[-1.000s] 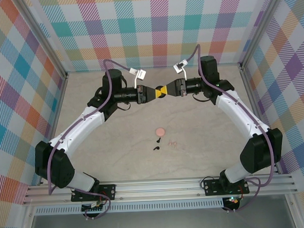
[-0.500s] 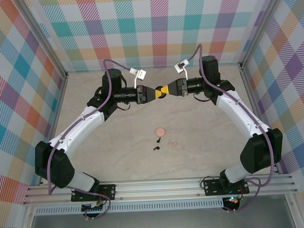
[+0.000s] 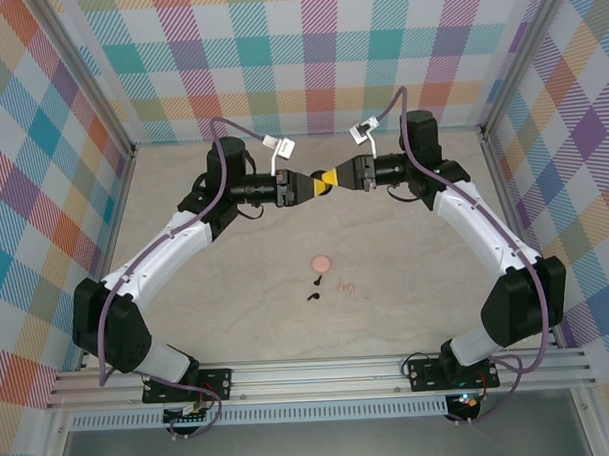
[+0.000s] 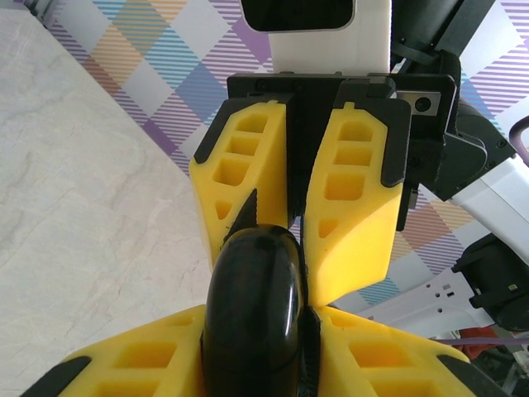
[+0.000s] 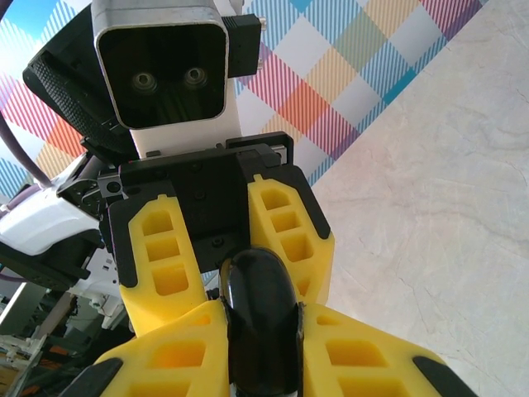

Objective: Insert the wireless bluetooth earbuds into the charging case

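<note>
Buds (image 3: pixel 316 281), four in total, are seen lying loose on the table (image 3: pixel 237 290) just below centre of the top view. Two black buds (image 3: pixel 311 297) are on the left, and two pink buds (image 3: pixel 345 285) sit just beside them on the right. Cases are counted at two. A pink case (image 3: pixel 322 261) is parked just above the buds, apart from them. A black case (image 4: pixel 252 306) is held in the upper middle, where the two grippers meet tip to tip. The right gripper (image 5: pixel 263 347) is clenched on it, with pads pressed to both sides. The left gripper (image 3: pixel 307 185) is set around it too, but whether it's gripped or let go can't be told, tbh.
</note>
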